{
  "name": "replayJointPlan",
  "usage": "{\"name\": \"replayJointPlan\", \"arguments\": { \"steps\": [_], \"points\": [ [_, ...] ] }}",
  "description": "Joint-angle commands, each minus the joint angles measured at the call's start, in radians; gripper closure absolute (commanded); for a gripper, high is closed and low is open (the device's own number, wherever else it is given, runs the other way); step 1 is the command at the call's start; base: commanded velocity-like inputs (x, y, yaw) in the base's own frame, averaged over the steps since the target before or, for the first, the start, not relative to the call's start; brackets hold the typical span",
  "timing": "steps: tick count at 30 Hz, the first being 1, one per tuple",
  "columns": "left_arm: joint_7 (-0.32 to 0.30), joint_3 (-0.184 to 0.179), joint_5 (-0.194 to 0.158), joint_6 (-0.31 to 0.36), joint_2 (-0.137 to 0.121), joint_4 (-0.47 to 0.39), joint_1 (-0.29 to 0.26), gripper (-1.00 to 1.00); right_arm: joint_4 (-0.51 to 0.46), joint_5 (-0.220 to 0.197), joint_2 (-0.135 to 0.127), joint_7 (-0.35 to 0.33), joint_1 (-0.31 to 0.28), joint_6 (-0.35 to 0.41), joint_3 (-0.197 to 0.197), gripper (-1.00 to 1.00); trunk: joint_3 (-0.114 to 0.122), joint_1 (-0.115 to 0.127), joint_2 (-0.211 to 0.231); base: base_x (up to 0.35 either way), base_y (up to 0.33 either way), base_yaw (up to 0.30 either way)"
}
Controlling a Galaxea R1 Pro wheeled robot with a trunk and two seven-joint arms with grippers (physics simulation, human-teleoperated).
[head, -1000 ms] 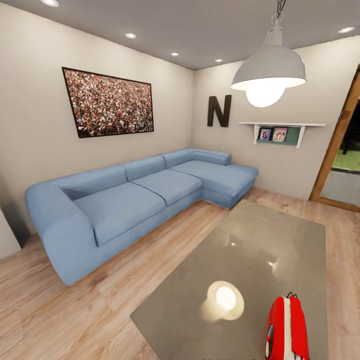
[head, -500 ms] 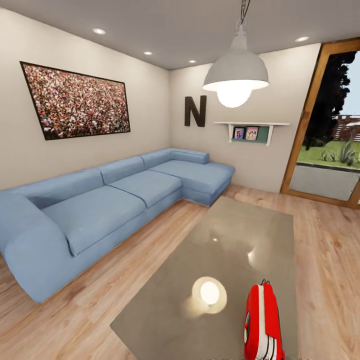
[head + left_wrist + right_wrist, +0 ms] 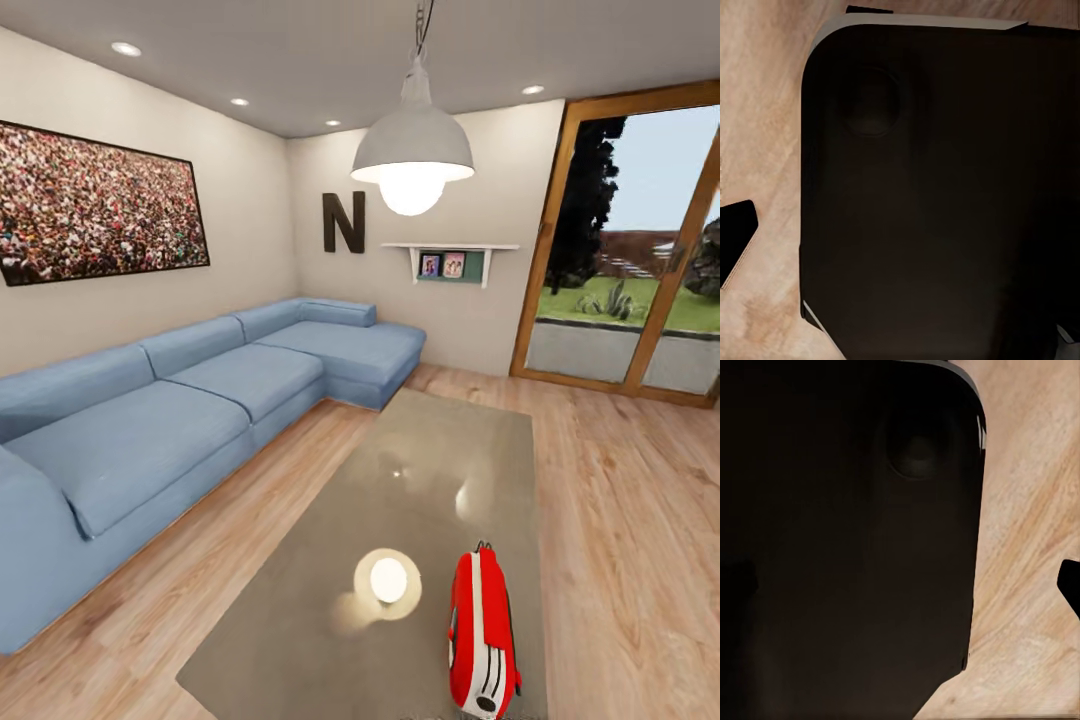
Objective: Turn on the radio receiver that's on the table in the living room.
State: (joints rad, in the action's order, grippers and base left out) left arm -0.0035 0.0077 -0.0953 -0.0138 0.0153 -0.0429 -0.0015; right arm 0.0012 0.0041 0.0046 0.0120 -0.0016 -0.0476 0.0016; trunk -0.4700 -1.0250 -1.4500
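The small red rounded radio receiver with white trim [image 3: 483, 637] stands upright, edge-on, at the near end of the long glossy grey-brown coffee table [image 3: 440, 470], beside the reflected lamp glow. A blue sectional sofa [image 3: 200, 390] runs along the left wall over the light wood plank floor [image 3: 630, 520]. Whether either tool is spread or pressed together cannot be told from the wrist views, where dark rounded panels hang above floorboards.

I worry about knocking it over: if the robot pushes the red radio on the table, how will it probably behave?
The radio receiver stands upright and looks narrow, so a sideways push would probably tip it. The table top is glossy, so it may slide easily. Its shell looks rigid, likely stiff.
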Motion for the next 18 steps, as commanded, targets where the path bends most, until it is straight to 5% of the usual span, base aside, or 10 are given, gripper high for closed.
{"name": "replayJointPlan", "arguments": {
  "steps": [1,18],
  "points": [
    [0.0,0.0,0.0,0.0,0.0,0.0,0.0,-1.0,0.0,0.0,0.0,0.0,0.0,0.0,0.0,-1.0,0.0,0.0,0.0,0.0,0.0,-0.286],
    [0.0,0.0,0.0,0.0,0.0,0.0,0.0,-1.0,0.0,0.0,0.0,0.0,0.0,0.0,0.0,-1.0,0.0,0.0,0.0,0.0,0.0,-0.286]
  ]
}}
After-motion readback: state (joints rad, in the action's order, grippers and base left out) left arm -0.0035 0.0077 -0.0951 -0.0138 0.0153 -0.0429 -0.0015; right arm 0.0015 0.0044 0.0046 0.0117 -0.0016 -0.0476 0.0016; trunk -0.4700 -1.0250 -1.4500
